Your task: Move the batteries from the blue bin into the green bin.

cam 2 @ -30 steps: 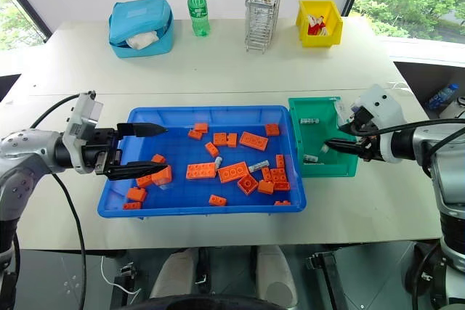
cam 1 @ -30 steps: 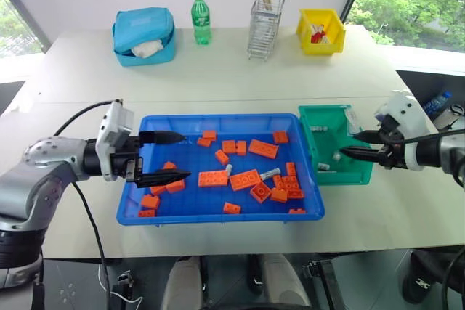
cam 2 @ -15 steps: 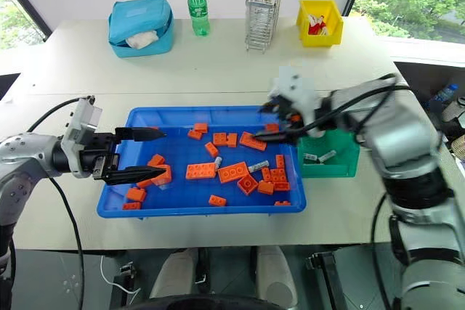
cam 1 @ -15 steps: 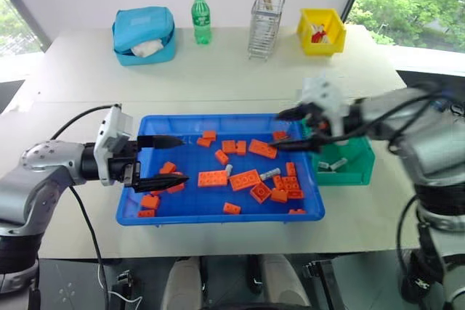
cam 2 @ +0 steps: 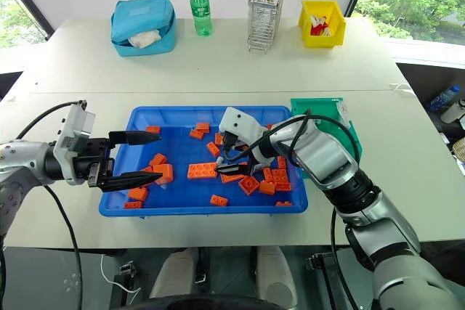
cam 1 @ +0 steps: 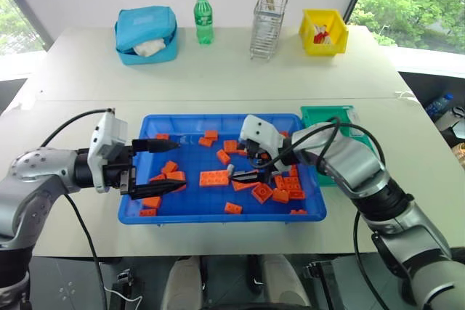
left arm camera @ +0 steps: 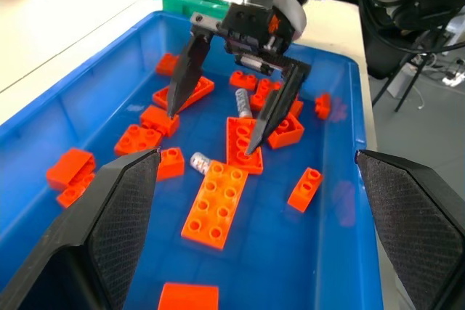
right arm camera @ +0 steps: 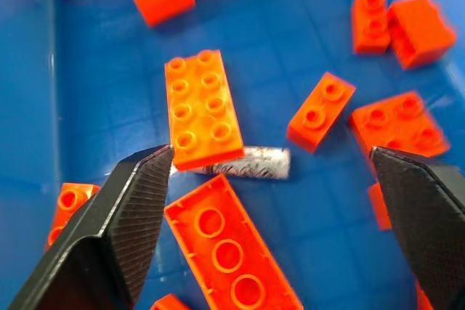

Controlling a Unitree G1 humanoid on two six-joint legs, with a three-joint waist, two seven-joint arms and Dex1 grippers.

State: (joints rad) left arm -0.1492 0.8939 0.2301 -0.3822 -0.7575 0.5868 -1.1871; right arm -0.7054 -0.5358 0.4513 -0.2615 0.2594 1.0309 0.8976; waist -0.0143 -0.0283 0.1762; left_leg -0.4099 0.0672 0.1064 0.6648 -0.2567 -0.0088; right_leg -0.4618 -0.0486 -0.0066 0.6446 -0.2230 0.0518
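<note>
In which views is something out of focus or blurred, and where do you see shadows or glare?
Right wrist view: the black fingers near the lens are soft, while the battery and orange bricks look fairly sharp. Left wrist view: the right gripper is somewhat blurred, and there is soft glare on the blue bin floor. Left eye view: the window corners are overexposed; the table is evenly lit.

Silver-grey arms, white wrist blocks, black cables, black claw (cam 1: 242, 165) fingers.
</note>
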